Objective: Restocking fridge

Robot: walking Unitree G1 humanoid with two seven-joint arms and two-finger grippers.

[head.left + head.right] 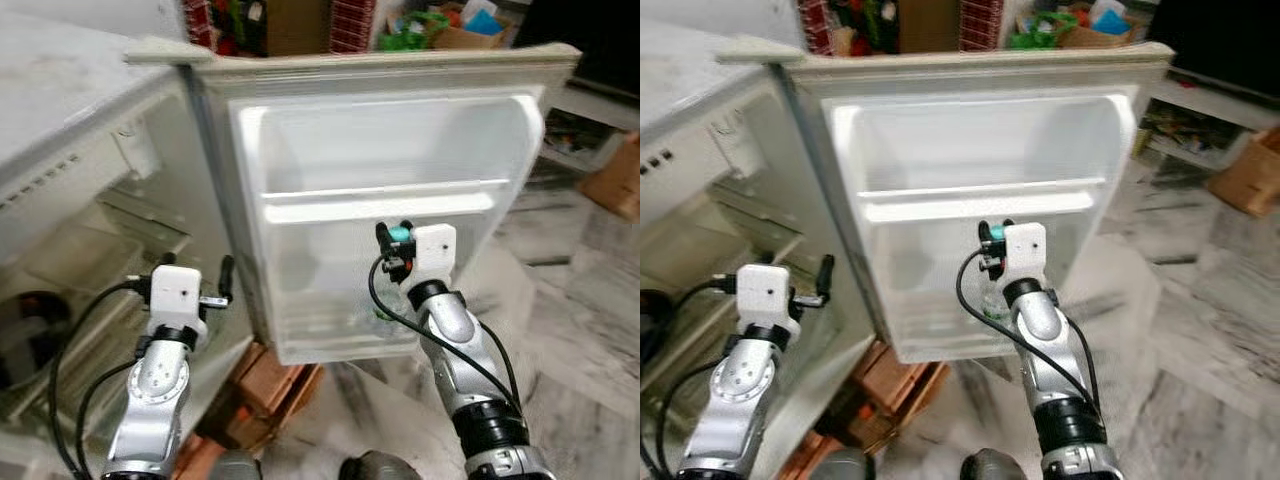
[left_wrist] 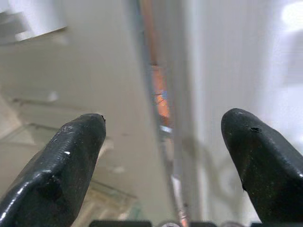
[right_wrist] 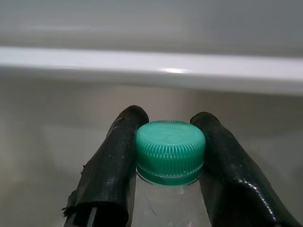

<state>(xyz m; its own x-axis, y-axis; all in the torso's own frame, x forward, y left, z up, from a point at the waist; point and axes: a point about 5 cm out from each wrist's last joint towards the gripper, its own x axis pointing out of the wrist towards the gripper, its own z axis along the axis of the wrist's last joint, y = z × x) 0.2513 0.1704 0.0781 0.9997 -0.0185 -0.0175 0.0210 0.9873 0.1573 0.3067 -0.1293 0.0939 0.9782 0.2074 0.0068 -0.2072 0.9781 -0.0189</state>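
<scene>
bottle (image 3: 168, 189) of clear plastic with ribbed green cap (image 3: 170, 150), clenched at the neck by right gripper (image 1: 397, 246); left gripper (image 2: 163, 156) spread, empty.

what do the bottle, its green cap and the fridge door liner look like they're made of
Bottle: clear, likely thin plastic; background shows through. Green cap, held by the right gripper: matte plastic, ribbed sides. Door liner: glossy white moulded plastic, judging by rounded corners and sheen.

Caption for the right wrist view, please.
Right gripper shut on a clear bottle at its green cap, before the white door shelf rail.
</scene>
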